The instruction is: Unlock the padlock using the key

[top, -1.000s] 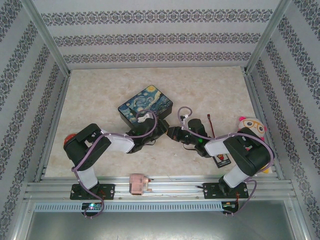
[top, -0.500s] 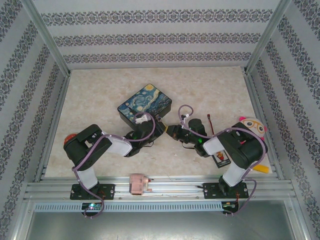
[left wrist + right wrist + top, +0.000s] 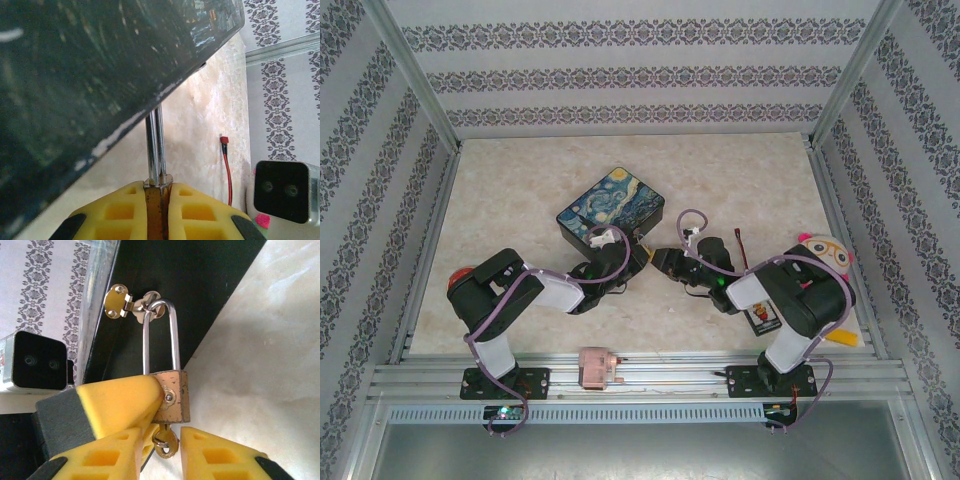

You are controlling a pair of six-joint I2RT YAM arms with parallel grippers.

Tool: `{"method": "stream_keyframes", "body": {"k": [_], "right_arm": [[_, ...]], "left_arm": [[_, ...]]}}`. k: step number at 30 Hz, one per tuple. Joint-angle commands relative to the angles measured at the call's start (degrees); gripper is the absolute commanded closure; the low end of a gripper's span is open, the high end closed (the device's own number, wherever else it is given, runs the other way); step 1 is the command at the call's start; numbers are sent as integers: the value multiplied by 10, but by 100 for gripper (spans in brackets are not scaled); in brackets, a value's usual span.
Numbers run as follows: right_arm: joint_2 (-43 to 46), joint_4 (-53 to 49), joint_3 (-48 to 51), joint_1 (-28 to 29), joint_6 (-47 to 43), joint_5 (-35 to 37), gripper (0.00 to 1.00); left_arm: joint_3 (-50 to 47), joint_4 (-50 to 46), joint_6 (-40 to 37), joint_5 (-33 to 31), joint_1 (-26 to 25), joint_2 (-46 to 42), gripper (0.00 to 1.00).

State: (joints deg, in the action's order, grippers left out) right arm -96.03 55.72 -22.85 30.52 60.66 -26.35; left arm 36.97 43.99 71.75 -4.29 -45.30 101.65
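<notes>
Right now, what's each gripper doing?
Left gripper: closed on the padlock.
Right gripper: slightly open, with its fingers on either side of the key and not clamping it.

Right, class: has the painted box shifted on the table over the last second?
No. The painted box keeps the same gap to the table's back edge in the top view.
</notes>
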Motion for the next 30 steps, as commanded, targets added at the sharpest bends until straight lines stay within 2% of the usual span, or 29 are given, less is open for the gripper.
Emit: {"method": "stream_keyframes", "body": {"k": [1,6,10,13,16,22,30], "right_arm": [[62,-47,3,5,-69,25,72],[160,-280,-29,47,-201,117,71],[188,-374,-49,73,-277,172,72],[188,-397,-57,96,-316,201,73],[178,-400,-64,122,-351,232,73],[167,-386,-68,156,-404,282,70],[138,-389,-92,192,-481,345,67]], "left_arm": [[8,12,-13,2,-4,-20,100],[21,-55,-4,3,-5,-41,100],[41,-137,0,-2,-6,-65,100],[62,-229,6,-7,-6,-83,100],[72,-276,21,-2,-6,-93,100],[83,-311,25,11,-5,-100,100],[83,-304,33,29,-1,-99,100]]}}
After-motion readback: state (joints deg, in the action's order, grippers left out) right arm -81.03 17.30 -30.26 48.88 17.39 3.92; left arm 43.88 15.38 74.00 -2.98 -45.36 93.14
